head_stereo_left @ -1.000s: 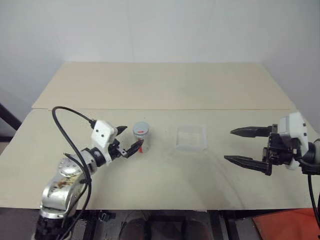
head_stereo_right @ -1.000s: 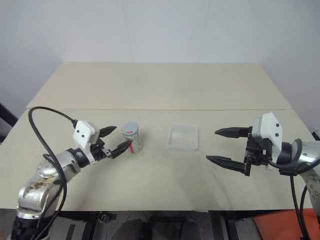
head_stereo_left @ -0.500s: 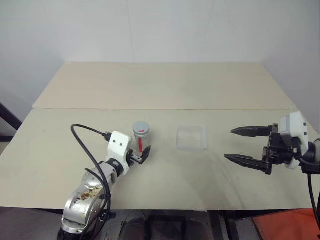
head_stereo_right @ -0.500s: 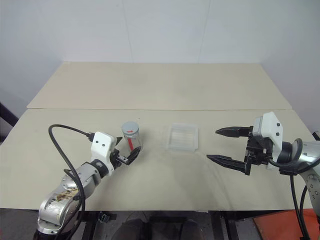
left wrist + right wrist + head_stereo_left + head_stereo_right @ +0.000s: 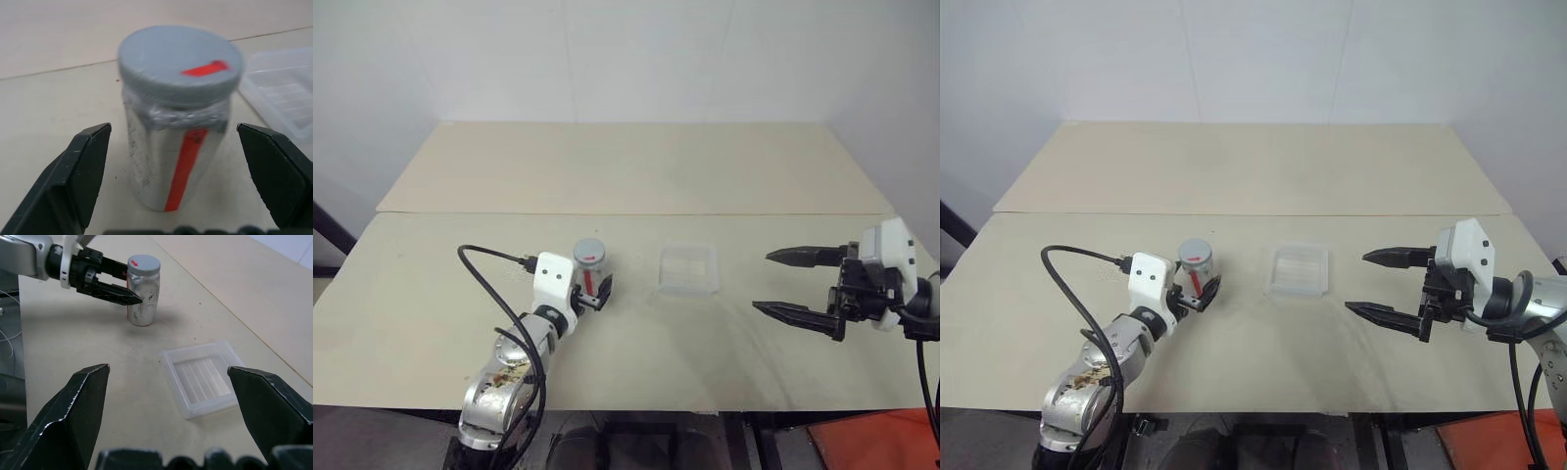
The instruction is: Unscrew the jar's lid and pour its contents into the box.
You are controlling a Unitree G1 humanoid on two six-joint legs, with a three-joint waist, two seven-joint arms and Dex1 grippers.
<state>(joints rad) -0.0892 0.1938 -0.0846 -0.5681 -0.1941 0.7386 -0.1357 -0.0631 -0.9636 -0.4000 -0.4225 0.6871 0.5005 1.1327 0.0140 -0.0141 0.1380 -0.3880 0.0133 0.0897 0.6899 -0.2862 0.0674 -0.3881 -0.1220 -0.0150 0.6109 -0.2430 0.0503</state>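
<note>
Beige tabletop (image 5: 636, 166) carries the small clear cylindrical jar (image 5: 175, 161), upright, its round silver-grey lid (image 5: 180, 62) screwed on. Left gripper (image 5: 181, 171) straddles it, fingers wide, not touching. At the jar's 3 o'clock lies the shallow clear plastic box (image 5: 688, 269); farther that way, the right gripper (image 5: 788, 285) hovers, spread wide.

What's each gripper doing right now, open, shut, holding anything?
Left gripper: open, fingers either side of the jar, not gripping it.
Right gripper: open, holding nothing, apart from the box.
</note>
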